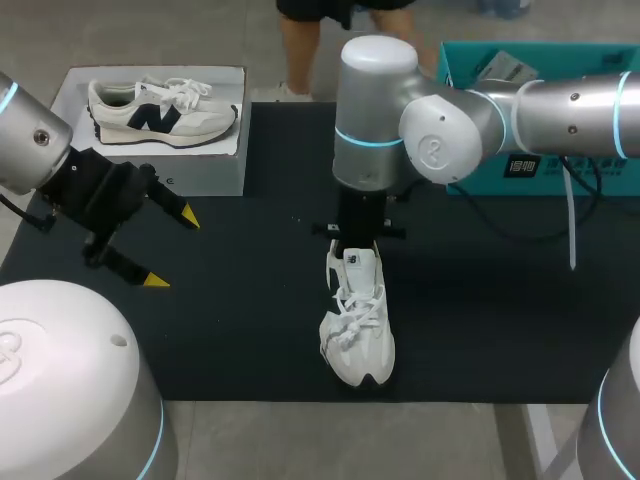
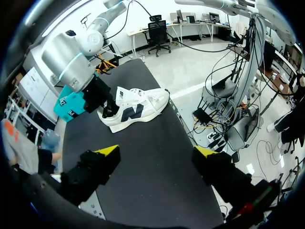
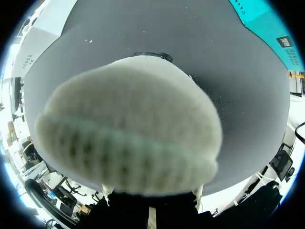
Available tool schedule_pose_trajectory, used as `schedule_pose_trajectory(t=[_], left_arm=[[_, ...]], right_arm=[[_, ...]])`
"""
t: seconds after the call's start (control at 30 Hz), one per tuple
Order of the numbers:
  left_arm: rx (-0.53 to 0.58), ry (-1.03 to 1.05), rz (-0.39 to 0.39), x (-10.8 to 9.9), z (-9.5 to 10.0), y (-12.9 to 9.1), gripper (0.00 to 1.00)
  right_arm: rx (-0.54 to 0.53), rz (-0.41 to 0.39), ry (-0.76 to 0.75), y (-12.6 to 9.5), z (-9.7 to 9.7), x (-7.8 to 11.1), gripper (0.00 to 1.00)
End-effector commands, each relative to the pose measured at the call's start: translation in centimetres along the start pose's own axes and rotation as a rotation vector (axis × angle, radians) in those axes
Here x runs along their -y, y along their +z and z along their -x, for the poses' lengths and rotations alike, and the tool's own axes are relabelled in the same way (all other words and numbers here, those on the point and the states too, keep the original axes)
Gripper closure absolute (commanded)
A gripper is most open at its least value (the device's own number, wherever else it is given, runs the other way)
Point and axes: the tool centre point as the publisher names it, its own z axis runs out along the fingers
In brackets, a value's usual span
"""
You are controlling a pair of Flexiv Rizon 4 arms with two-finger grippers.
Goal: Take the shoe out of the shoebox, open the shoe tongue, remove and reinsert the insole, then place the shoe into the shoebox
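Shoe (image 2: 136,107) side-on — left wrist view only.

The left gripper (image 1: 172,250) hovered at the left with jaws wide apart, while the right arm (image 1: 520,105) extended to the middle, the right gripper (image 1: 358,235) pointing seemingly straight down.

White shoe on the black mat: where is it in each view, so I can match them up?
Head view: shoe in the middle of the black mat, toe toward the near edge.
Left wrist view: shoe ahead of the left end effector, seen side-on.
Right wrist view: shoe close up, filling most of the picture.
Shared landmark: teal box at the mat's edge.
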Motion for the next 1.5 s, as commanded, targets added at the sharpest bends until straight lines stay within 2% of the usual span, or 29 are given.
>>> schedule_pose_trajectory(t=[0.03, 0.47, 0.7, 0.87, 0.9, 0.93, 0.97, 1.0, 1.17, 1.2, 1.3, 1.5], left_arm=[[-0.001, 0.000, 0.003, 0.0, -0.1, 0.0, 0.00], [-0.001, 0.000, 0.003, 0.0, -0.1, 0.0, 0.00], [-0.001, 0.000, 0.003, 0.0, -0.1, 0.0, 0.00], [-0.001, 0.000, 0.003, 0.0, -0.1, 0.0, 0.00], [-0.001, 0.000, 0.003, 0.0, -0.1, 0.0, 0.00], [-0.001, 0.000, 0.003, 0.0, -0.1, 0.0, 0.00], [-0.001, 0.000, 0.003, 0.0, -0.1, 0.0, 0.00], [-0.001, 0.000, 0.003, 0.0, -0.1, 0.0, 0.00], [-0.001, 0.000, 0.003, 0.0, -0.1, 0.0, 0.00], [-0.001, 0.000, 0.003, 0.0, -0.1, 0.0, 0.00], [-0.001, 0.000, 0.003, 0.0, -0.1, 0.0, 0.00], [-0.001, 0.000, 0.003, 0.0, -0.1, 0.0, 0.00]], right_arm=[[0.003, 0.007, 0.003, 0.0, 0.0, 0.4, 1.00], [0.042, 0.037, 0.017, -3.9, -0.3, 2.0, 1.00], [0.039, 0.009, 0.037, -3.2, -0.4, 2.8, 1.00], [0.026, -0.018, 0.045, -2.1, -0.3, 2.6, 1.00], [0.021, -0.028, 0.049, -1.9, -0.2, 2.5, 0.95], [0.018, -0.030, 0.052, -1.7, -0.1, 2.4, 0.78], [0.015, -0.033, 0.053, -1.6, 0.0, 2.3, 0.67], [0.014, -0.036, 0.055, -1.5, 0.1, 2.2, 0.67], [0.007, -0.045, 0.067, -1.7, 0.2, 2.1, 0.50], [0.005, -0.045, 0.067, -1.7, 0.2, 2.1, 0.36], [0.004, -0.044, 0.064, -1.7, 0.2, 2.2, 0.44], [0.019, -0.018, 0.055, -2.8, -0.1, 2.3, 0.49]])
